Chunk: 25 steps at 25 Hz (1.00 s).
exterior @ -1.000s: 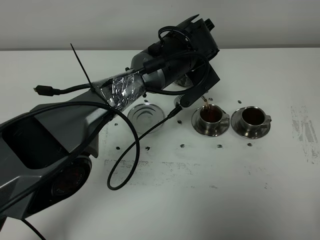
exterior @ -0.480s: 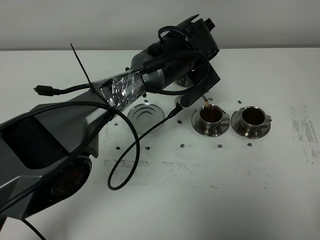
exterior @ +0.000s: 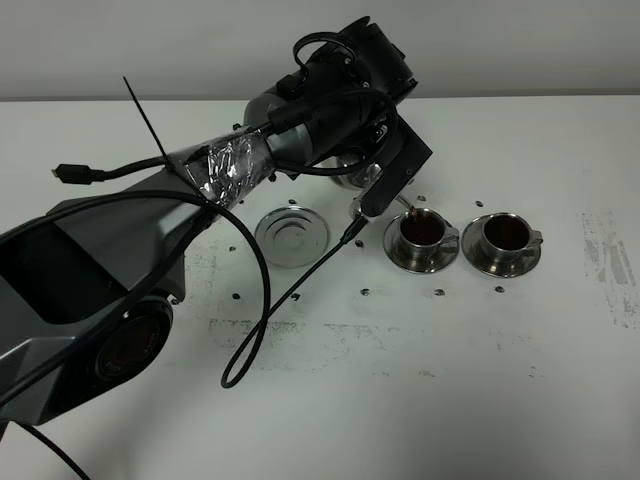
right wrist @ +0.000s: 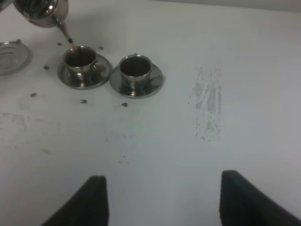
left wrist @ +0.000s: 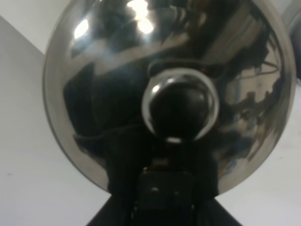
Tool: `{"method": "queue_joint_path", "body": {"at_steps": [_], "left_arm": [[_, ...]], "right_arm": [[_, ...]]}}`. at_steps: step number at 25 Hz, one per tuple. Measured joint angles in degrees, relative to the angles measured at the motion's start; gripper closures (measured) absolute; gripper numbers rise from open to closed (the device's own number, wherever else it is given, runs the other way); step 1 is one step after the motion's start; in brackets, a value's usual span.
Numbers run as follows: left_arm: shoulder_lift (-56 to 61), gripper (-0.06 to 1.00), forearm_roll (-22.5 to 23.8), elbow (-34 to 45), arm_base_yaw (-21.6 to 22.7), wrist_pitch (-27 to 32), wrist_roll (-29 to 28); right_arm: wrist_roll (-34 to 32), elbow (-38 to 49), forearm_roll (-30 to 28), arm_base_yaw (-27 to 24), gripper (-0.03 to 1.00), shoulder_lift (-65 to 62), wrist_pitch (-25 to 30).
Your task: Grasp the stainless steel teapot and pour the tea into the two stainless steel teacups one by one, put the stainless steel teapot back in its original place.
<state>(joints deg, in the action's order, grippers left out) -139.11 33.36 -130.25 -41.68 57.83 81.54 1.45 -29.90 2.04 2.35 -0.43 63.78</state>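
Left arm tilts the stainless steel teapot [right wrist: 41,10] over the nearer of two filled cups.

In the exterior high view the left gripper [exterior: 385,175] sits above centre, its body hiding most of the pot, whose spout tip reaches the rim of the left teacup [exterior: 421,231]; the right wrist view shows a thin stream of tea [right wrist: 71,45] at the spout's end, over that cup. The right teacup [exterior: 507,234] stands just beside it, right of centre, each cup on its own saucer and both holding dark liquid. The empty round dish [exterior: 292,235] lies on the white table [exterior: 400,380], left of the cups. The left wrist view is filled by the pot's domed lid and knob, and the left jaws are nearly closed, gripping the pot. The right gripper [right wrist: 162,200] hangs with jaws wide apart, holding nothing.
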Motion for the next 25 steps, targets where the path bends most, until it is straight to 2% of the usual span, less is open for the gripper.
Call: {"method": "queue_joint_path", "body": {"at_steps": [8,16,19,25], "left_arm": [[0.1,0.76,-7.3,0.0,2.4,0.5,-2.0],[5.6,0.76,-16.1,1.1,3.1,1.3,-12.6],[10.6,0.76,-19.8,6.9,3.1,1.0,-15.6],[21.8,0.76,-25.5,25.1,2.9,-2.0,-20.4]], "right_arm": [[0.0,0.0,0.0,0.0,0.47,0.0,0.0],[0.0,0.0,0.0,0.0,0.47,0.0,0.0],[0.0,0.0,0.0,0.0,0.47,0.0,0.0],[0.0,0.0,0.0,0.0,0.47,0.0,0.0]]}}
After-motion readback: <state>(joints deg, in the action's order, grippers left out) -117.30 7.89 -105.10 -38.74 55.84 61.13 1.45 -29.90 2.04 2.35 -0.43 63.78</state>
